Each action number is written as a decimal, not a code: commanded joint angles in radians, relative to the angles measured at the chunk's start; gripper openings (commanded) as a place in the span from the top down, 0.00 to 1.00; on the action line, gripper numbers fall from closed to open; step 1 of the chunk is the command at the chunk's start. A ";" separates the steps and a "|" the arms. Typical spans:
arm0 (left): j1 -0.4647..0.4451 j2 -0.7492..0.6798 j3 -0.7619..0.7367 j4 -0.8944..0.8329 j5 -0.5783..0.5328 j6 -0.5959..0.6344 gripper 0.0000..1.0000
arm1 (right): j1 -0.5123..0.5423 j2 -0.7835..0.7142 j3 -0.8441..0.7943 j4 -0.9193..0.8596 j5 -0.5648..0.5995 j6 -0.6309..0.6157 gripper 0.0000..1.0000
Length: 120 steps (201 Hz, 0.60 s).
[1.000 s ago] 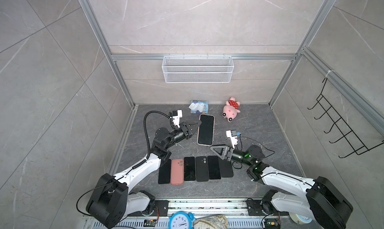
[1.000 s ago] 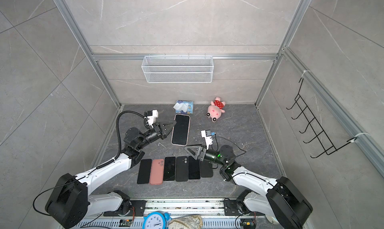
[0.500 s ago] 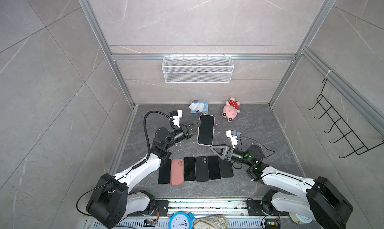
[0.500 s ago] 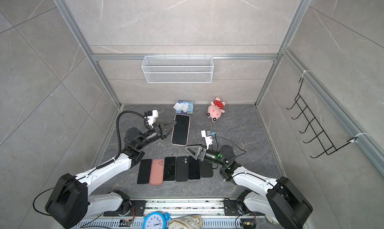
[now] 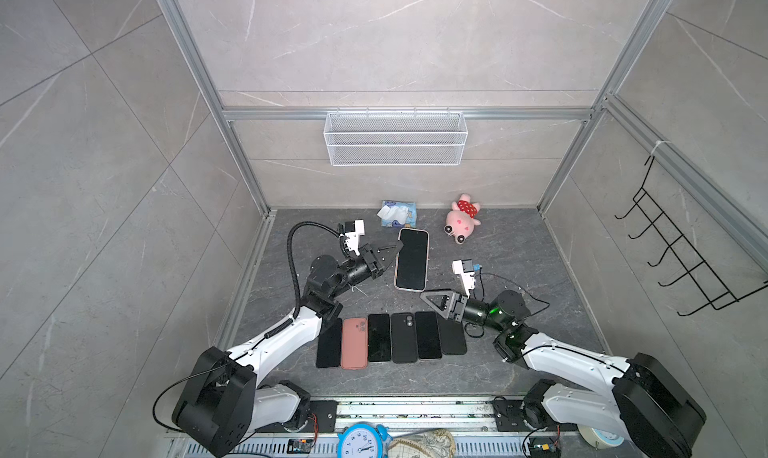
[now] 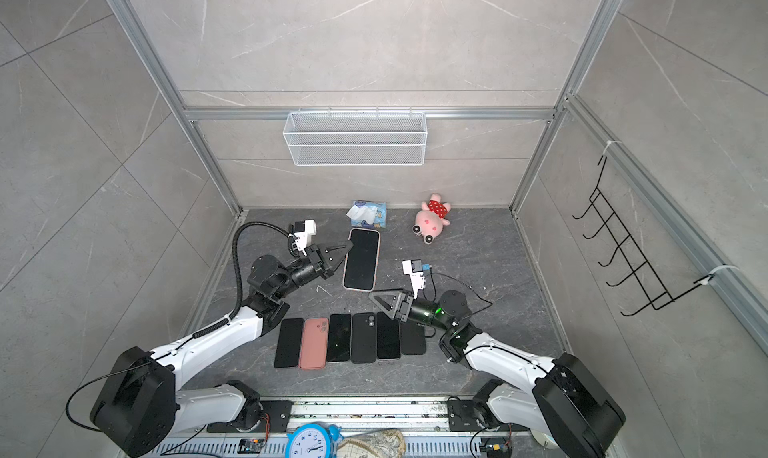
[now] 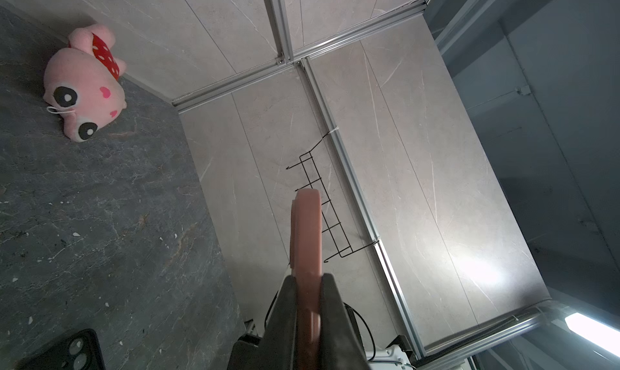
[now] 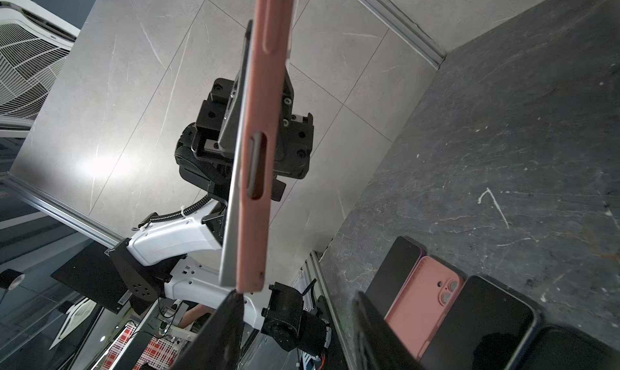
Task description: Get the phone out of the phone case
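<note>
- Right wrist view: phone [image 8: 235, 183] in case [image 8: 258, 217] edge-on, long axis running away from half-open right gripper [image 8: 298, 331].
- Left gripper [image 5: 394, 250] clamped on case's long side.

The row of phones [image 5: 380, 337] blocks the near strip of the desk [image 5: 519, 244] between both arms. The tissue pack [image 5: 397, 214] and plush pig [image 5: 461, 223] occupy the far edge. The cased phone [image 5: 411, 258], clamped in the left gripper [image 5: 397, 249], fills the centre. The desk to its right is bare up to the side wall.
</note>
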 commanded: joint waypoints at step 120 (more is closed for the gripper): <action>-0.013 -0.028 -0.004 0.129 0.000 0.002 1.00 | 0.005 0.043 0.054 0.070 0.001 0.015 0.46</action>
